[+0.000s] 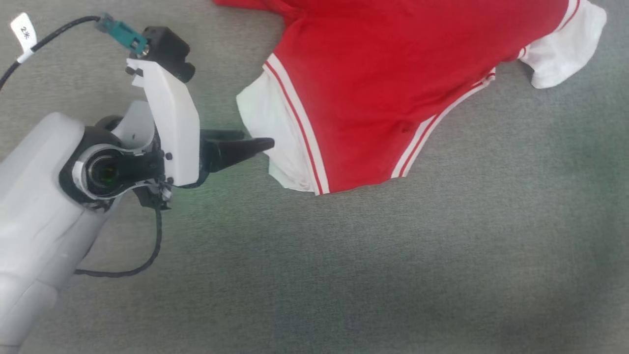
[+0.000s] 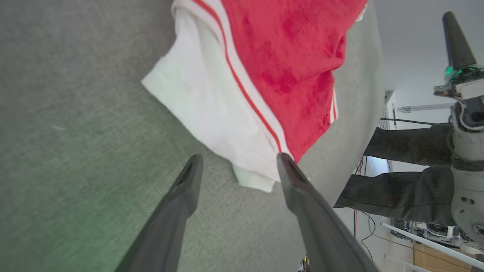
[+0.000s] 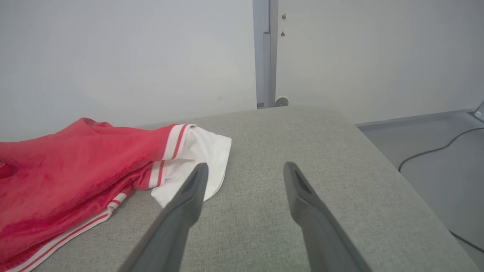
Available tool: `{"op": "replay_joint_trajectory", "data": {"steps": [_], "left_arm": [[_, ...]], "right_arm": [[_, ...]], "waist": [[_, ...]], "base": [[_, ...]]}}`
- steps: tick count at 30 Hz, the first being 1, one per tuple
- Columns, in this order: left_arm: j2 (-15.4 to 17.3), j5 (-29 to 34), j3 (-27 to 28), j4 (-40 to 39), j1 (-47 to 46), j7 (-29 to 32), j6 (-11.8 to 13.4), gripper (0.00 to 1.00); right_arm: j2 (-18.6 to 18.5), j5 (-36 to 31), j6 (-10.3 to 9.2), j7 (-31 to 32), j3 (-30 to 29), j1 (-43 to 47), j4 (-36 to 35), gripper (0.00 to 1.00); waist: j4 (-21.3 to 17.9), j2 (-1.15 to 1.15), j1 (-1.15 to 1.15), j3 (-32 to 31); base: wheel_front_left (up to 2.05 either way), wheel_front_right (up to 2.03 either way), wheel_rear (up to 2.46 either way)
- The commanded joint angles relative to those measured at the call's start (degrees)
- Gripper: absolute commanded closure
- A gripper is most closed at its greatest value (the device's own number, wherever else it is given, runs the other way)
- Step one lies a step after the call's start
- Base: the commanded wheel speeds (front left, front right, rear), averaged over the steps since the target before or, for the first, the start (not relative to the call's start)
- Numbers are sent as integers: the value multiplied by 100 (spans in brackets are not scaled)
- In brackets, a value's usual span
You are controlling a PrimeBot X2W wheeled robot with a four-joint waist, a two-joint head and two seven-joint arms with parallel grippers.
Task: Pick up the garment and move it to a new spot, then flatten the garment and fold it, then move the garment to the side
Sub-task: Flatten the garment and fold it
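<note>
Left gripper (image 1: pixel 254 140) at the garment's (image 1: pixel 393 73) 9 o'clock, fingers wide apart, maybe just touching the white sleeve (image 1: pixel 265 123); right gripper (image 3: pixel 245 166) also spread wide, holding nothing.

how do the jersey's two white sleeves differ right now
The left sleeve lies lower in the head view, nearer the robot; the right sleeve lies higher, farther away. The left sleeve looks long and narrow, the right sleeve shorter and rounded. The open left pincer has its tips at the left sleeve's edge; the open right pincer points just beside the right sleeve. Both are white with red-striped trim, on gray fabric.
</note>
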Motion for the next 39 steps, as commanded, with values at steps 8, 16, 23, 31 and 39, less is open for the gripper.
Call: {"op": "replay_joint_trajectory", "data": {"steps": [8, 16, 23, 31, 39], "left_arm": [[-271, 287, -309, 958, -175, 41, -25, 0], [-302, 82, -21, 1442, -197, -230, -366, 100], [665, 87, 372, 1524, 84, -447, -428, 100], [1184, 410, 489, 1679, 287, -876, -380, 100], [741, 1153, 376, 1976, 223, -2200, -512, 0]], "right_arm": [[136, -78, 3, -58, 140, -106, -22, 0], [82, -147, 3, -28, 332, -8, -192, 0], [-18, -141, 2, 68, 427, 134, -300, 0], [-202, -80, 3, 249, 622, 192, -456, 0], [-871, -16, 2, 808, 1659, 66, -791, 0]], "waist": [[-220, 0, 0, 157], [-114, 0, 0, 68], [56, 0, 0, -63], [193, 0, 0, -151], [450, 0, 0, -295]], "base": [[0, 0, 0], [0, 0, 0], [0, 0, 0], [0, 0, 0], [0, 0, 0]]}}
